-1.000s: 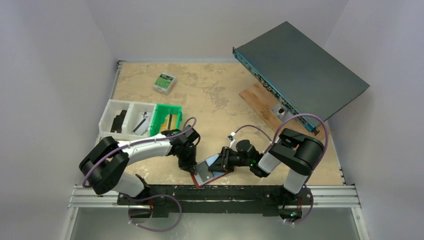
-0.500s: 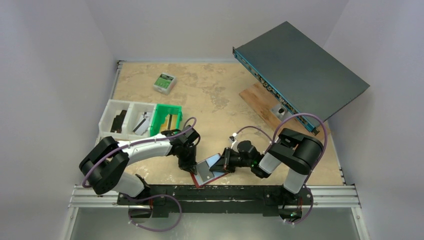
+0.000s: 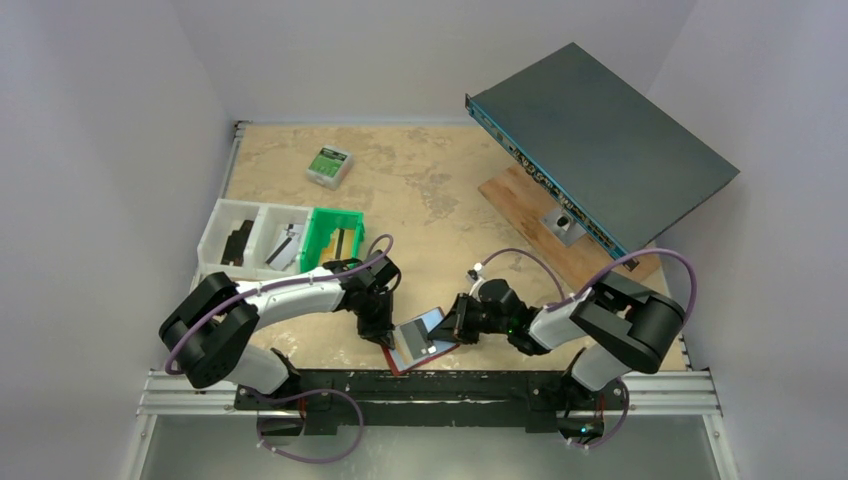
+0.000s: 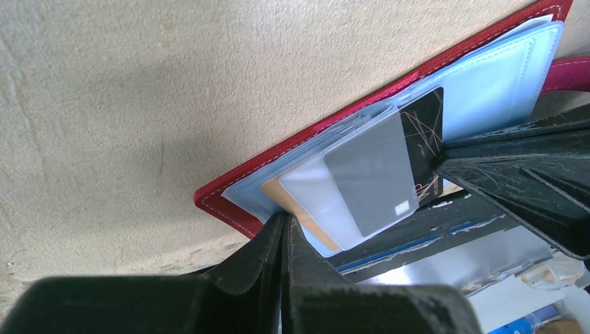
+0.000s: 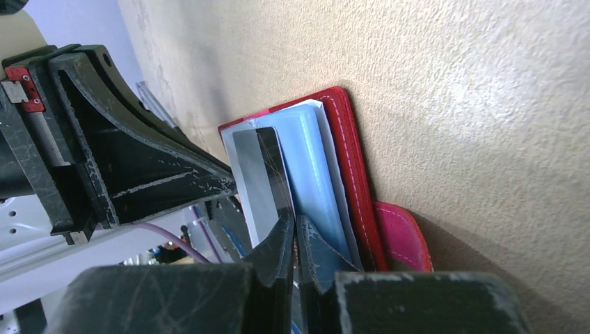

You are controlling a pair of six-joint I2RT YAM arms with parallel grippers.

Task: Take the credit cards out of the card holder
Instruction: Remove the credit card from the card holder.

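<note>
The red card holder [image 3: 418, 342] lies open at the table's near edge, partly over the rail. In the left wrist view its red cover [image 4: 236, 209] and pale blue pockets [image 4: 487, 83] show, with credit cards fanned out of them: a tan one [image 4: 275, 191], a grey one [image 4: 372, 181] and a black one [image 4: 426, 132]. My left gripper [image 3: 385, 335] [image 4: 285, 221] is shut on the holder's near corner. My right gripper [image 3: 456, 328] [image 5: 293, 224] is shut on the edge of the black card [image 5: 268, 170], beside the pink snap tab [image 5: 400, 233].
White bins [image 3: 245, 235] and a green bin [image 3: 333, 238] stand at the left. A green-and-white box [image 3: 329, 164] lies at the back. A dark flat device [image 3: 600, 140] leans over a wooden board [image 3: 520, 200] at the right. The metal rail [image 3: 450, 385] runs along the near edge.
My right gripper has shut on the black card, and the right arm's elbow has swung out to the right and lower. The left arm has stayed put.
</note>
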